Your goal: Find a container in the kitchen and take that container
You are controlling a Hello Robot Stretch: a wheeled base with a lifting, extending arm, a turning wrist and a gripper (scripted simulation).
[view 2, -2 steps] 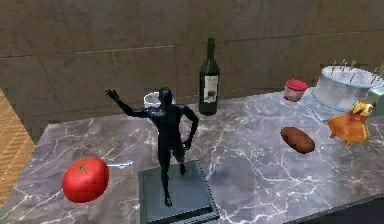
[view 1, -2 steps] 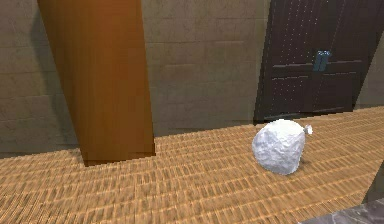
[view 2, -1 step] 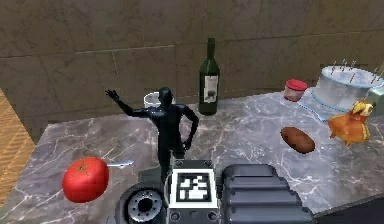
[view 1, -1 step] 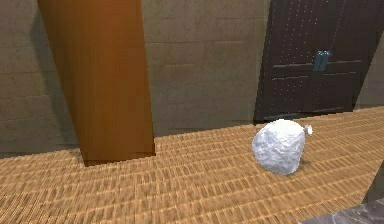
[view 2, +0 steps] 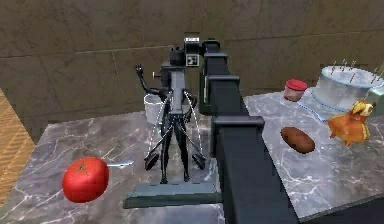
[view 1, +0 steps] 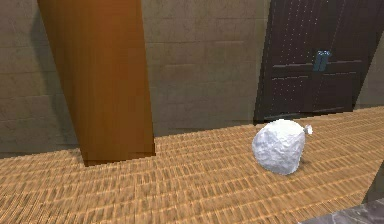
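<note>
- Forward view: a crumpled white round lump (view 1: pixel 281 148) lies on the striped wooden floor (view 1: pixel 150 185), between a tall orange-brown wooden panel (view 1: pixel 100 80) and a dark panelled double door (view 1: pixel 318 60).
- Arm side view: the dark square arm (view 2: pixel 235 130) reaches over a grey marble countertop (view 2: pixel 300 178). The gripper (view 2: pixel 148 80) is at a black figurine standing there. I cannot tell how its fingers are set or whether it holds anything.
- A round red tomato (view 2: pixel 85 178) lies near the counter's front.

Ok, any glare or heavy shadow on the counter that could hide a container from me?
Arm side view: the marble counter is evenly lit, no glare; the white cup, the red tomato and the small red pot stand out plainly, but the dark arm covers the counter's middle strip. Forward view: flat, dimmer light on wall and floor; the white crumpled ball stands out bright.
</note>
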